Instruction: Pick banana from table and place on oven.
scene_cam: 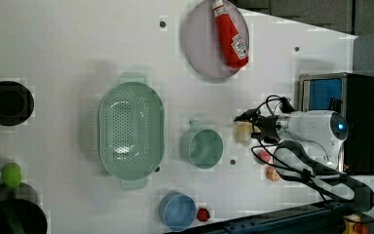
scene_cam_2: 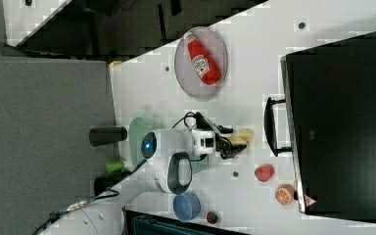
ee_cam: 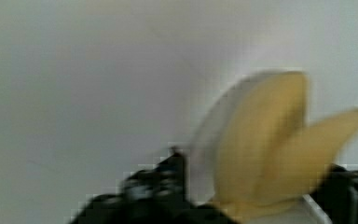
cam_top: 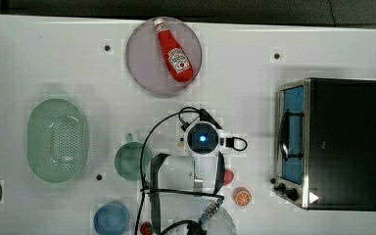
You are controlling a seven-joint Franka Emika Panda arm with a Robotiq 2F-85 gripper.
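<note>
Straddling banana (ee_cam: 265,140) | hand (scene_cam_2: 235,142) | top view: arm covers banana

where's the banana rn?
In the left view the banana lies on the table at the gripper, between the small green cup on the left view's left and the oven on its right.

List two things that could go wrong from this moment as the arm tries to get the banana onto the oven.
1. The claw sits around the banana near one end, between splayed peel flaps; the grip may be off-centre, so the fruit could swing or slip when lifted.
2. The oven stands tall close by, its handle jutting toward the banana; too low a path could strike the handle or front edge.
</note>
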